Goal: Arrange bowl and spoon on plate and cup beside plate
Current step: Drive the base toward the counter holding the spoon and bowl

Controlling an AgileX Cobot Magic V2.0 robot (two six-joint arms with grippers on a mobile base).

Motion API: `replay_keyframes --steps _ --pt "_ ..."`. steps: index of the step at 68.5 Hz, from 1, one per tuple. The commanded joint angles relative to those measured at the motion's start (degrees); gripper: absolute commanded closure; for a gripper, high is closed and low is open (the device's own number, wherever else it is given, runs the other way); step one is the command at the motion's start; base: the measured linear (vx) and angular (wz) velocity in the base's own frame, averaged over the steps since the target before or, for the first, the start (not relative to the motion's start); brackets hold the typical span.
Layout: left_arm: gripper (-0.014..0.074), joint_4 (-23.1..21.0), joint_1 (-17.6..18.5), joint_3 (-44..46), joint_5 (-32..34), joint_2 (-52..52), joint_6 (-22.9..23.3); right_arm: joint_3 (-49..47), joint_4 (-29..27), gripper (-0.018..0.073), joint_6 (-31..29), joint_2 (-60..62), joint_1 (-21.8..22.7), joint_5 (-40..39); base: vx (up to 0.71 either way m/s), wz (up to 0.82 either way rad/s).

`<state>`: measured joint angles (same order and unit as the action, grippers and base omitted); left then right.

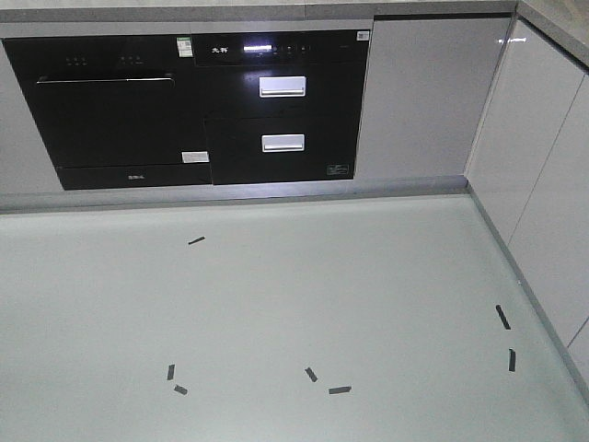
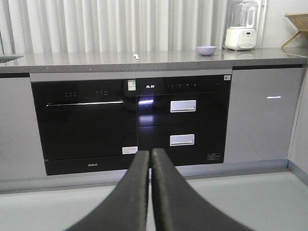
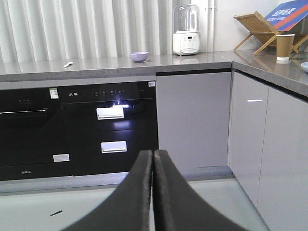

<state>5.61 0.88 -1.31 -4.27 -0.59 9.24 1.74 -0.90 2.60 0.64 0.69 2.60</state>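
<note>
Grey cabinets (image 1: 419, 97), black ovens (image 1: 110, 120), pale floor (image 1: 276, 304)

Bowl (image 3: 139, 56), spoon (image 3: 68, 64) apart on counter (image 3: 106, 62); cup (image 3: 285, 47) upright near plate (image 3: 305, 66).

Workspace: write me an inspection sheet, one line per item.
Surface: grey counter, turning a corner on the right.
Job's things: bowl and spoon apart on the long stretch; cup and plate, the plate cut by the frame edge, on the side stretch.
Clutter: blender and wooden rack on the counter.
Grippers: left gripper and right gripper both shut, empty, low before the cabinets.
Cables: nothing seen.
Surroundings: black built-in appliances, curtain, tape marks on the floor.
</note>
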Motion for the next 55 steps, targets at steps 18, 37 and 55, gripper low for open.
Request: replay_keyframes --steps 18,37,55 --pt "0.0603 -0.49 -0.13 1.02 4.27 -0.82 0.22 0.4 0.17 0.057 -0.2 0.52 0.18 -4.15 0.08 0.06" --pt "0.0603 -0.49 -0.13 1.02 4.27 -0.82 0.22 0.4 0.17 0.057 -0.2 0.52 0.18 -4.09 0.1 0.13" --pt "0.0603 -0.49 -0.13 1.02 4.27 -0.82 0.22 0.4 0.17 0.057 -0.2 0.52 0.18 -4.09 0.14 0.08"
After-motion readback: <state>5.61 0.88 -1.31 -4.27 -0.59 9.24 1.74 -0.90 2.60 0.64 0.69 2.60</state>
